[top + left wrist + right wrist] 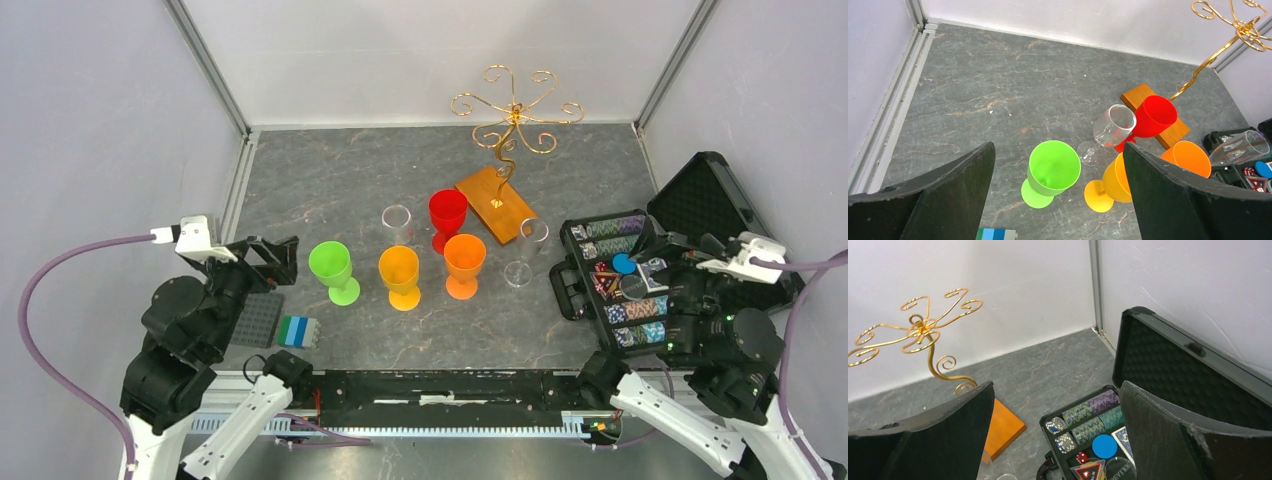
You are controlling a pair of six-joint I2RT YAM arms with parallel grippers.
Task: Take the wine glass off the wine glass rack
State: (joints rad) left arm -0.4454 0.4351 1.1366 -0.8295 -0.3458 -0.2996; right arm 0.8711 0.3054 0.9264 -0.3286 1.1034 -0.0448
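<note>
So, going left to right: the left tool (275,262) sits high at the bench's left side, fingers spread wide with nothing between them. It's aimed at the row of cups, a green cup (332,265), a yellow cup (400,270) and an orange cup (464,258). A second clear glass (397,222) and a red cup (447,212) stand behind those.

Next comes the wine glass rack (515,115) on its amber base (497,203). As far as I can see, every curled arm is bare. A clear wine glass (527,245) stands upright on the bench, stem vertical, just beside the base's near right corner. I can't tell if it touches the base.

The right tool (1056,387) hangs over the open chip case (620,285), also spread wide and gripping nothing. That glass lies to its left and a bit lower, with the rack up and to the left beyond it. The right arm is clearly the nearer one. My read is the glass is off already.

On views, the right wrist camera shows the bare arms crisply against the wall but only catches a sliver of glass at its bottom edge. The left wrist camera shows the whole cup row but crops the rack's top.
</note>
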